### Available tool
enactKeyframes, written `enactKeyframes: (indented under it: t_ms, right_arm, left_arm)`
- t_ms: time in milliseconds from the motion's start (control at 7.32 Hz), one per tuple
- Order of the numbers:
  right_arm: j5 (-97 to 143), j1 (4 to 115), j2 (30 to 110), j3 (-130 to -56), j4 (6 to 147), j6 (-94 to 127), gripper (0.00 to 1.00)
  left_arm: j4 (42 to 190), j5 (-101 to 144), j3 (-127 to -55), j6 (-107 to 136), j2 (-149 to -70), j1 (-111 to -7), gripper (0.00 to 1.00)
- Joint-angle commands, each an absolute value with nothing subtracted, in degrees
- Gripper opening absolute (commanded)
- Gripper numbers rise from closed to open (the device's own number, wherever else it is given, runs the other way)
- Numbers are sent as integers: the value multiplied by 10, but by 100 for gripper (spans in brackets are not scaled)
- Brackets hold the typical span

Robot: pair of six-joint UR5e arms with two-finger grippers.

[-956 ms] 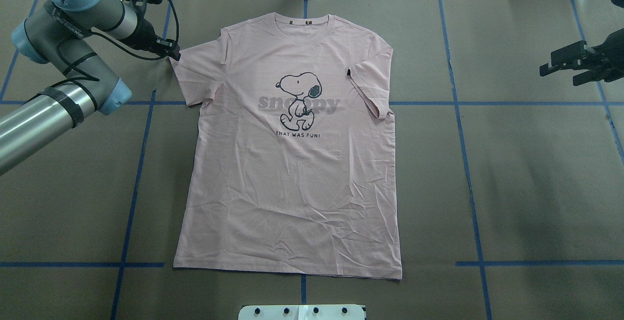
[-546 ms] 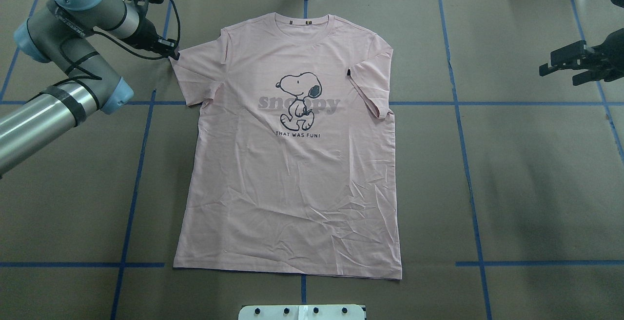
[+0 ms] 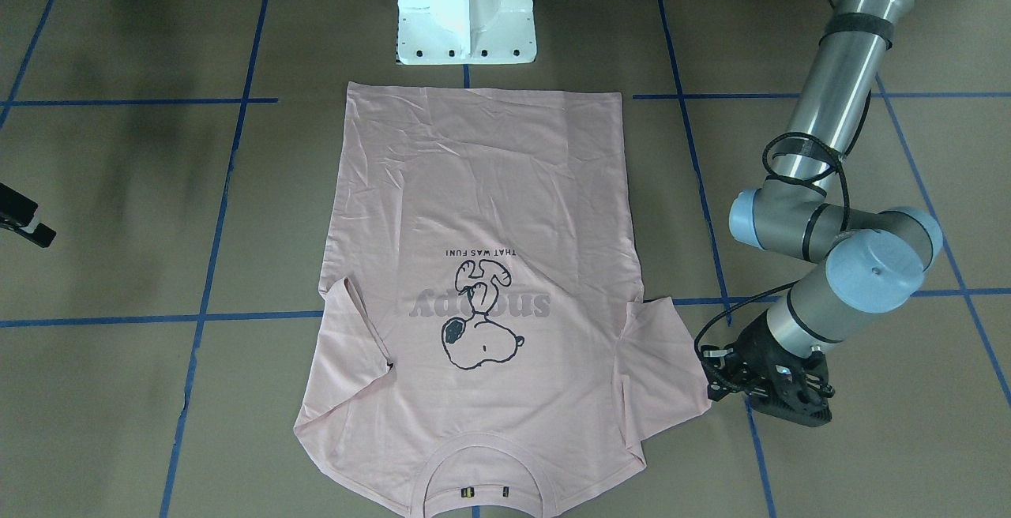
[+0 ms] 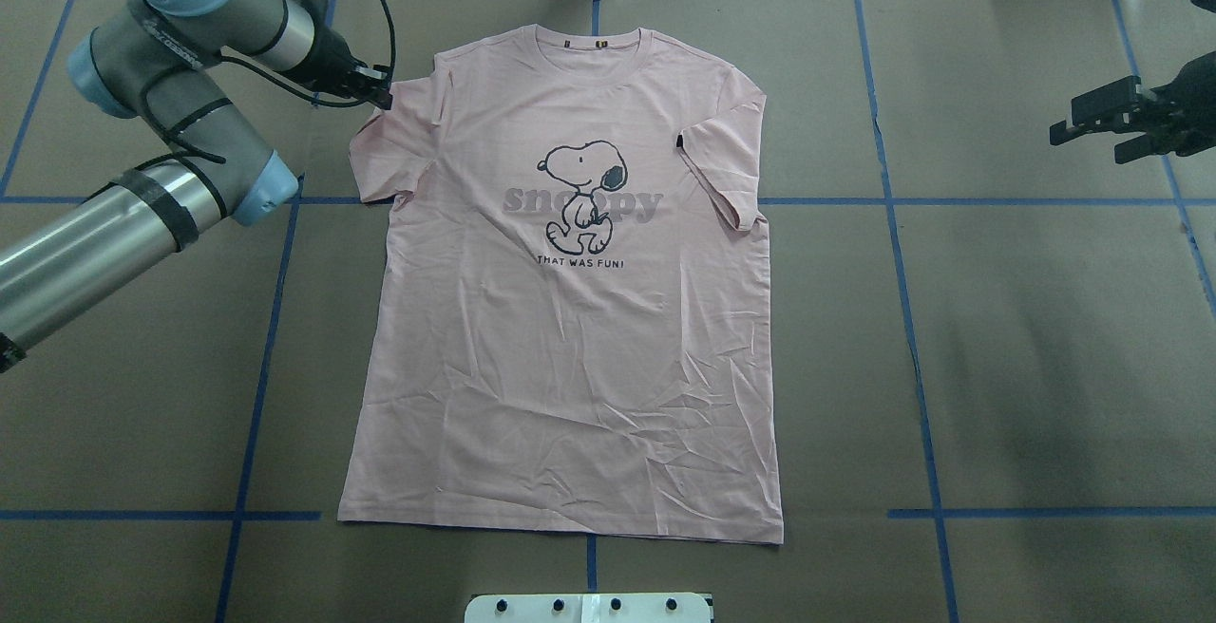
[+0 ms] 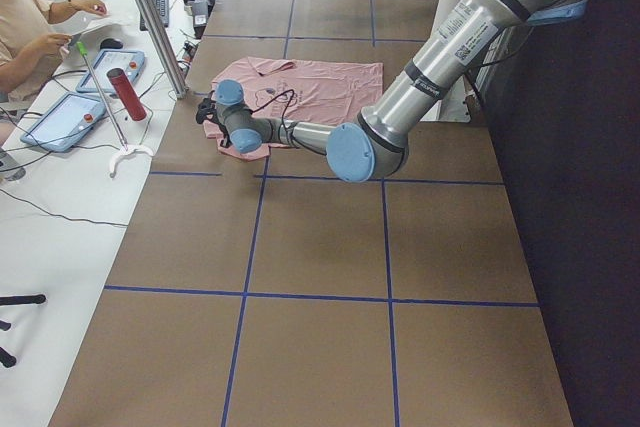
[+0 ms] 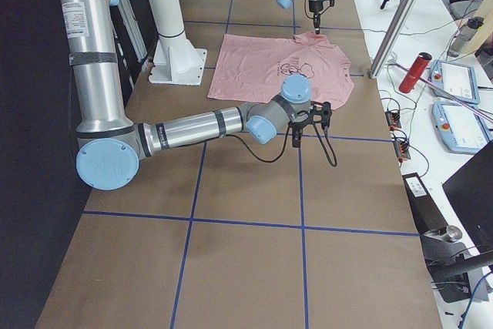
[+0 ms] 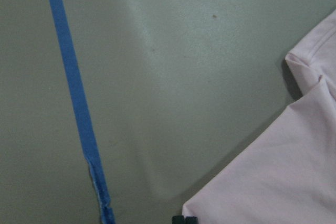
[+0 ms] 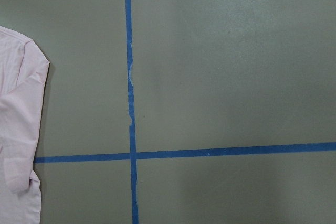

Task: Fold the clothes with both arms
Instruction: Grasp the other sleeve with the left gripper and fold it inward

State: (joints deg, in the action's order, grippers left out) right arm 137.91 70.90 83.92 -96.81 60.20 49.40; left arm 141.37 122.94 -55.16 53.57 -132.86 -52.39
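Sleeve (image 4: 378, 156) of pale pink Snoopy-print T-shirt (image 4: 570, 367) dragged inward since earlier, pinched by black left end effector (image 4: 383, 98); right end effector (image 4: 1072, 126) spread, empty.

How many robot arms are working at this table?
2. The left arm reaches a sleeve of the T-shirt on the robot's left side; the right arm hangs over the table beyond the shirt's other side. No third shows.
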Motion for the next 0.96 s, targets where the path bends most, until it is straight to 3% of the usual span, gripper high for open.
enactKeyframes:
  t_ms: [0,137,273,410,820]
  right_arm:
    - [1379,708,835,-969,602,494,100]
    - [1379,708,836,-969,602,494,100]
    - [1379,708,836,-969,602,494,100]
    - [1379,708,835,-969,602,494,100]
    - [1378,708,834,-969,602,496,100]
  left_arm:
    - [1412,1225,-580,634,-1343,-481,0]
    - [1414,1179,-571,634,-1352,-467,0]
    - [1416,1134,-497,632,-1406,-462,0]
    - [1418,1126,-474,632,-1425,-463,0]
    - [1419,1104,-469,632,-1425,-464,1]
